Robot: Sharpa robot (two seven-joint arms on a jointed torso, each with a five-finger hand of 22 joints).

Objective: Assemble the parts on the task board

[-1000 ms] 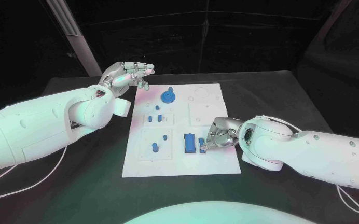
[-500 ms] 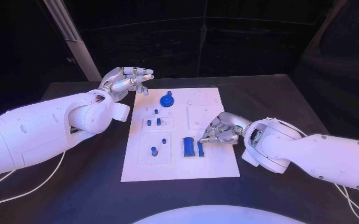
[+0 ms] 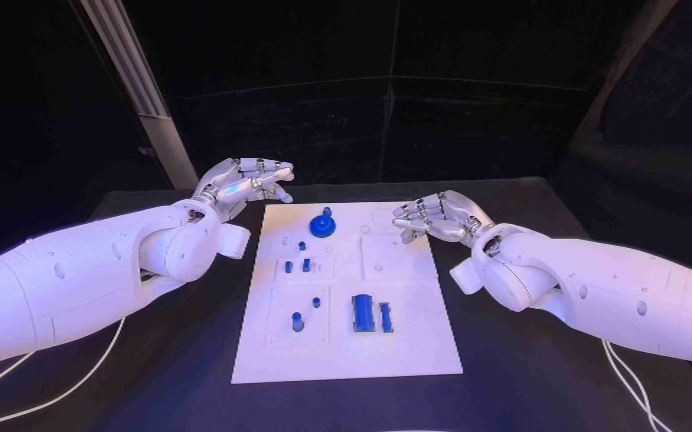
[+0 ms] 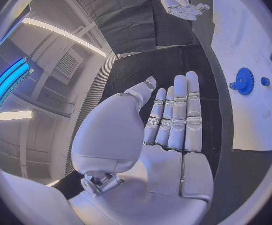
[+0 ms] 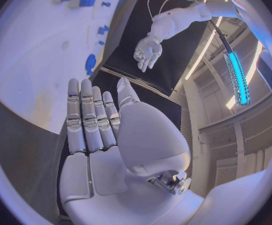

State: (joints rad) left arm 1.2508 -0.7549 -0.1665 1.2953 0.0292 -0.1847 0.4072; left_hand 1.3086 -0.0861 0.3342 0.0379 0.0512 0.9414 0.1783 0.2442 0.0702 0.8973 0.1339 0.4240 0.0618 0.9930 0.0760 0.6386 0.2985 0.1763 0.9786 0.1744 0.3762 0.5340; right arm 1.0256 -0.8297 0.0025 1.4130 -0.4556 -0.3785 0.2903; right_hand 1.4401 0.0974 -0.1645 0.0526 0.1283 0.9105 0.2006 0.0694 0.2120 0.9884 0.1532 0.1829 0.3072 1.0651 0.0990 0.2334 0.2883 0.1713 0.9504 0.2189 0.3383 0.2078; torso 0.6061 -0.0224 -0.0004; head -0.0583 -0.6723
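White flat task board (image 3: 411,337) lies lengthwise away from the robot on the black table (image 3: 548,352), between the two silver hands. Its small blue parts (image 3: 369,313) cluster on the near half, with a blue gear-like disc (image 3: 323,223) toward the far end. Right hand (image 3: 437,217) hovers over the board's far right corner, fingers loosely apart, holding nothing. Left hand (image 3: 248,181) hangs beyond the far left corner, likewise empty. Both sit well apart from the near parts, the right judged somewhat nearer.

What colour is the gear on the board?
Blue; the gear shows best in the left wrist view.
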